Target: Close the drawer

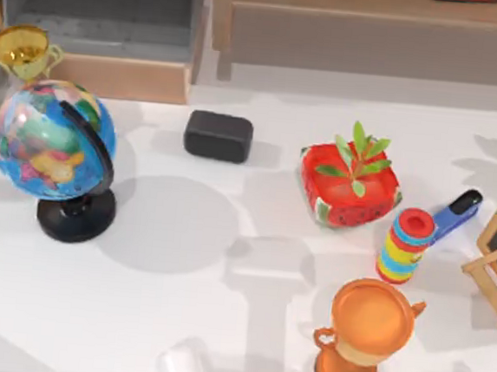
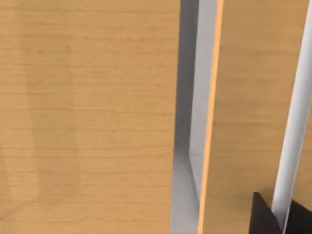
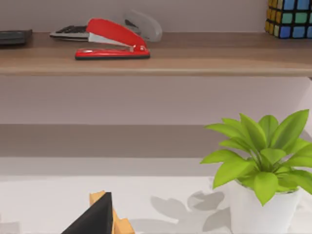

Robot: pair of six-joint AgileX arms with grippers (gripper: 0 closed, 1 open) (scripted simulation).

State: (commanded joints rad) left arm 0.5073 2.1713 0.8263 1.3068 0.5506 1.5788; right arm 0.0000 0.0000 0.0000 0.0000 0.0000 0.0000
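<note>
— Gripper news first: how is the left gripper (image 2: 273,219) set?
— Dark tips at the lower right of the left wrist view, hard up against wood panels; whether they are spread or closed, I cannot tell.
— And the drawer (image 1: 110,76)?
— Upper left of the top view, pulled out over the tabletop (image 1: 227,236), grey inside showing, behind the globe (image 1: 54,140) and gold trophy (image 1: 21,49).
— Best approach?
— Probably a flat, square push on the tan front — straight in, clear of the trophy.

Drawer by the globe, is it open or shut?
Open. The drawer sticks out over the table, grey inside showing, tan front behind the globe.
</note>
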